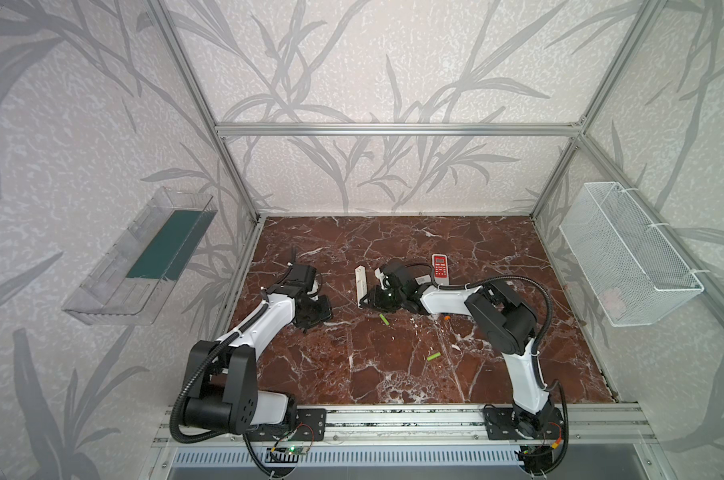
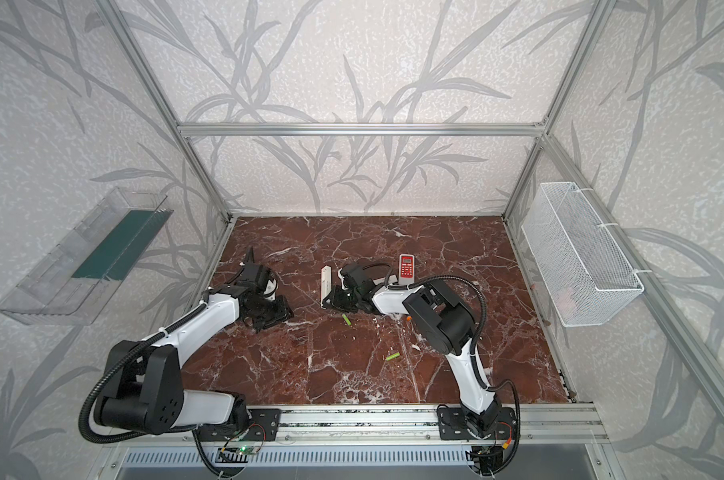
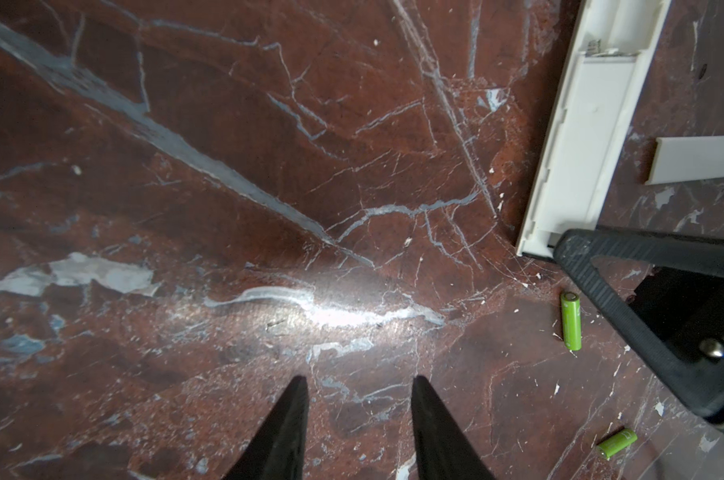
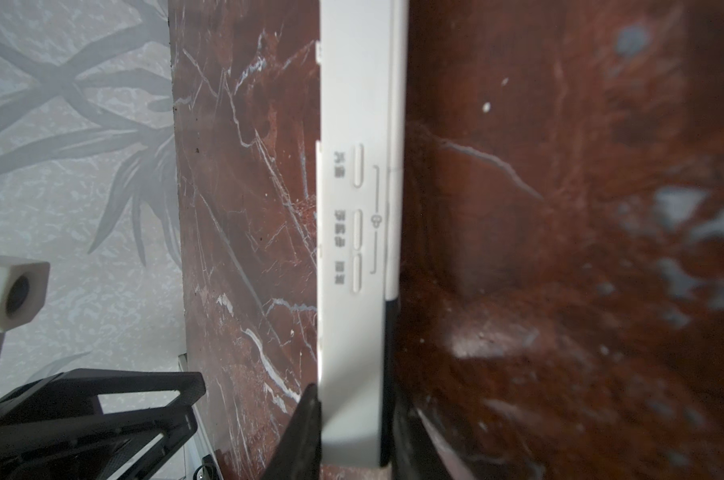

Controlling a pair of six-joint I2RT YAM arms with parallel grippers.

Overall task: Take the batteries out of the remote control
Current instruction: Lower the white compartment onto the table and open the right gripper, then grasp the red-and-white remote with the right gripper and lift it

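Roughly halfway, judging by the count alone.

Grips the white remote control [image 4: 354,249] with the right gripper [image 4: 354,415], fingers closed tight on one end of it, near the middle of the tabletop [image 1: 331,374]. Shows in the left wrist view an opened back with a bare metal contact [image 3: 597,46] and nothing green inside, as far as visible; partly cut off by the picture edge, so not fully sure. Close beside it lies a flat white piece [image 3: 701,160], probably the cover, already off.

Can find only two of the batteries, both out and flat on the marble. First battery [image 1: 384,319]: just beside the right gripper, on the side toward the near edge, touching nothing. Second battery [image 1: 433,356]: further toward the near edge, a little right of the middle, well apart from the first.

Holds nothing in the left gripper [image 3: 358,386]: fingers spread, only bare marble between them, over the left part of the tabletop.

Left to do, in my judgement: the red remote control [image 1: 441,270]. Lies face up beyond the right arm, toward the far edge, back side hidden, so cannot tell about batteries inside. Probably needs turning over, opening and emptying.
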